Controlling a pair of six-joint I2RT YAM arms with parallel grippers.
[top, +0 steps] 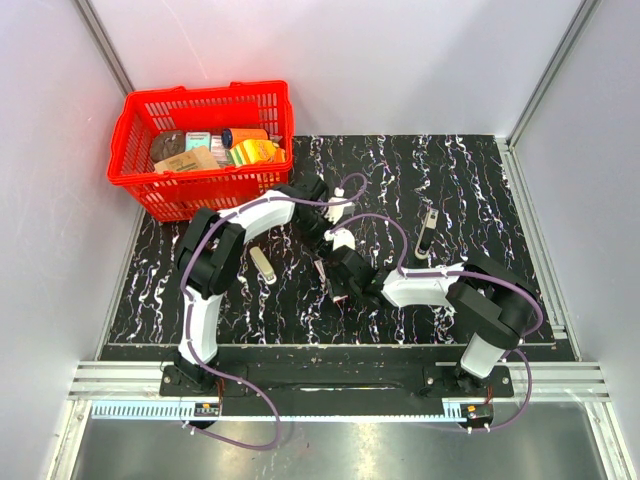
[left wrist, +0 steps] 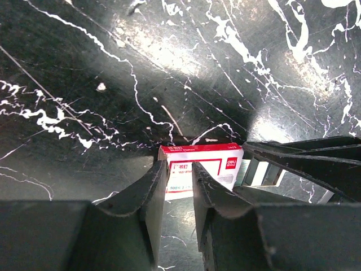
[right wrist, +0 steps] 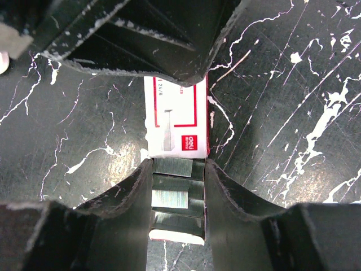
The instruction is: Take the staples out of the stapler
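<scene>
While our right gripper [right wrist: 177, 169] clamps the staple box [right wrist: 175, 121] and we cannot tell our left gripper's [left wrist: 179, 175] grip, the stapler [top: 428, 230] sits apart rightward, seemingly not yet unloaded.

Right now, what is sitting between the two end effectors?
A small red-and-white staple box: its tray of staples sits between the right end effector's fingers, and the left end effector meets its far end. The right wrist view shows this.
</scene>
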